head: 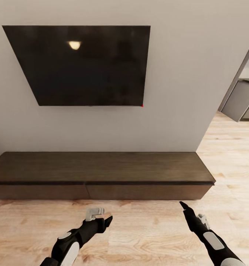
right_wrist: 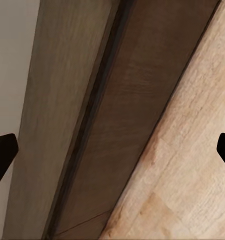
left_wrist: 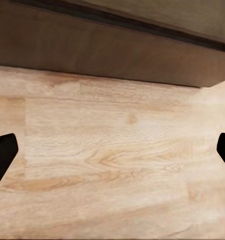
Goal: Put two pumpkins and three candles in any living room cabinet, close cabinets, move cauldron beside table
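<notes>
You have the cabinet [head: 102,171] straight ahead at twelve o'clock, a long, low dark brown unit standing on the floor against the pale wall [head: 183,92]. Its flat top is bare and its plain fronts are flush, so both fronts that you can see look closed, with a thin seam between them near the middle. In the left wrist view the cabinet [left_wrist: 112,50] front runs along the far side of the floorboards; in the right wrist view the cabinet [right_wrist: 107,125] crosses at a slant, its top, dark edge groove and front panel all showing beside the floor.

Your left gripper [head: 108,218] hangs low at about seven o'clock, over the wooden floor [head: 146,229] and just short of the cabinet front, not touching it. Its jaws stand wide apart and hold nothing: the two dark fingertips [left_wrist: 2,155] sit at opposite edges of the wrist picture with bare boards between them. Your right gripper [head: 184,205] is at about five o'clock, pointing toward the cabinet's right half, near it but apart. Its jaws are likewise spread and empty, one fingertip [right_wrist: 2,152] at each edge of that view.

Above the cabinet, a large black television [head: 80,66] is fixed to the wall, with a lamp's reflection on its screen. Out at two o'clock, past the wall's corner, grey kitchen units [head: 242,99] stand on the same wooden floor.
</notes>
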